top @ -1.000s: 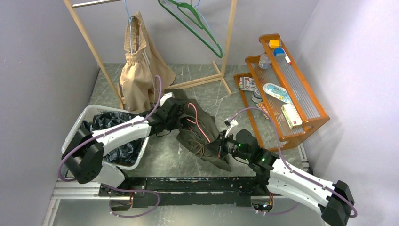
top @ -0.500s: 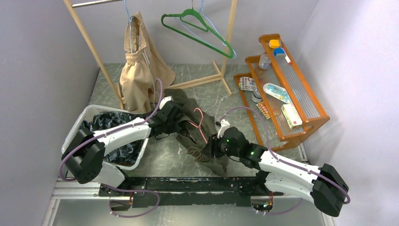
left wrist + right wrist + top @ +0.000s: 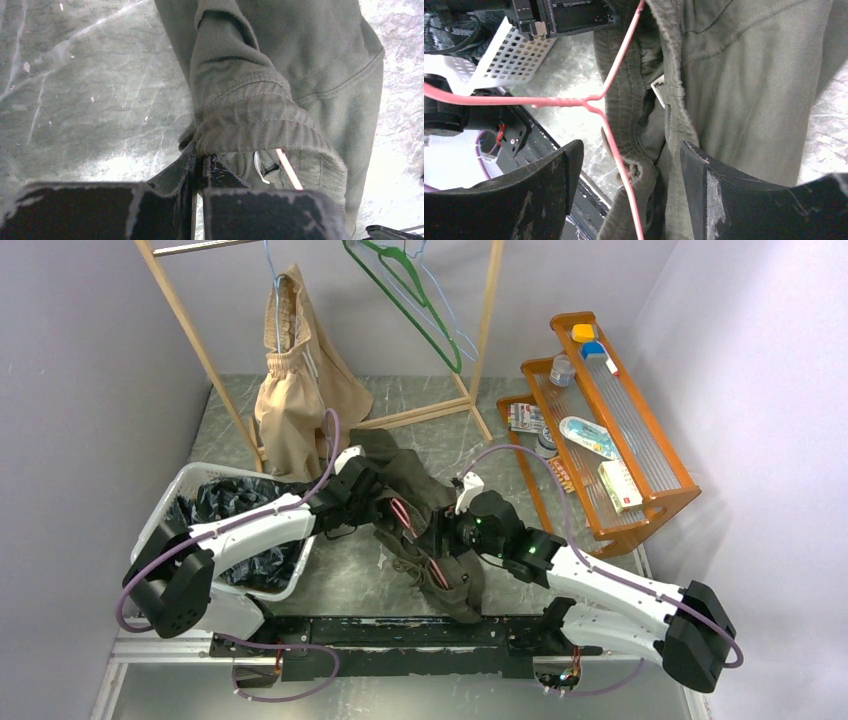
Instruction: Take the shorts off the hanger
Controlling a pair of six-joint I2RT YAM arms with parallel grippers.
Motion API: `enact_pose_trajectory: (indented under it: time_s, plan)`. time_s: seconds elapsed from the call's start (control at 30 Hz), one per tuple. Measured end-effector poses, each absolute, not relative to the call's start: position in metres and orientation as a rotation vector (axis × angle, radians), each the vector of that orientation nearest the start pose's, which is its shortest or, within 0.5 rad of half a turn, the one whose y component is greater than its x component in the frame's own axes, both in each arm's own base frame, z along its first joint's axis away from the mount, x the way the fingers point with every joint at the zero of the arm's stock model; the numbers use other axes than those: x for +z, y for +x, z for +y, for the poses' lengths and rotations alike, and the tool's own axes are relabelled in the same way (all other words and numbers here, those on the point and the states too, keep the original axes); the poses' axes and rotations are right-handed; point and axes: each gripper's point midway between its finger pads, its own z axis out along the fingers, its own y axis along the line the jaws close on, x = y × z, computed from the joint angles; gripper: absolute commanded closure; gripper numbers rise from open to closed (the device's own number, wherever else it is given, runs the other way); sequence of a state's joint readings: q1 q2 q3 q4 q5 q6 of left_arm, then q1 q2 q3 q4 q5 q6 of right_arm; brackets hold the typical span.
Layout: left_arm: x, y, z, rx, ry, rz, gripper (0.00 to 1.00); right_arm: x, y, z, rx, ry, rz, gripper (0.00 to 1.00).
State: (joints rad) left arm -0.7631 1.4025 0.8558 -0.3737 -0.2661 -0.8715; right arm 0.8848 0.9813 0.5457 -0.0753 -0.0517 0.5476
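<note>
Top view: olive shorts (image 3: pixel 455 585) lie crumpled on the worktop (image 3: pixel 340 570) between both arms. Left wrist: left fingers (image 3: pixel 172 175) clenched on the gathered waistband. Right wrist: right fingers (image 3: pixel 551 170) released, spread wide either side of the pink hanger (image 3: pixel 569 101) wire threaded through the waistband.

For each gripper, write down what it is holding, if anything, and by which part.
Left gripper: pinches the olive shorts by the gathered waistband. Right gripper: open, holding nothing; the pink hanger passes between its jaws.
</note>
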Motion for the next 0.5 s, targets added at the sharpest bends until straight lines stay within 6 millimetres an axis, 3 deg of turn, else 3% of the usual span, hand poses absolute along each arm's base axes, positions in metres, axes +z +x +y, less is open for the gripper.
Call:
enact_pose_trajectory:
  time_s: [0.13, 0.33, 0.5]
  plan:
    - [0.080, 0.260, -0.229, -0.382, -0.243, 2.482, 0.93, 0.128, 0.182, 0.269, 0.875, -0.424, 2.187, 0.31]
    - [0.075, 0.259, -0.231, -0.384, -0.235, 2.503, 0.93, 0.104, 0.179, 0.281, 0.895, -0.475, 2.256, 0.37]
    - [0.081, 0.261, -0.234, -0.395, -0.230, 2.499, 0.93, 0.091, 0.175, 0.287, 0.932, -0.478, 2.273, 0.56]
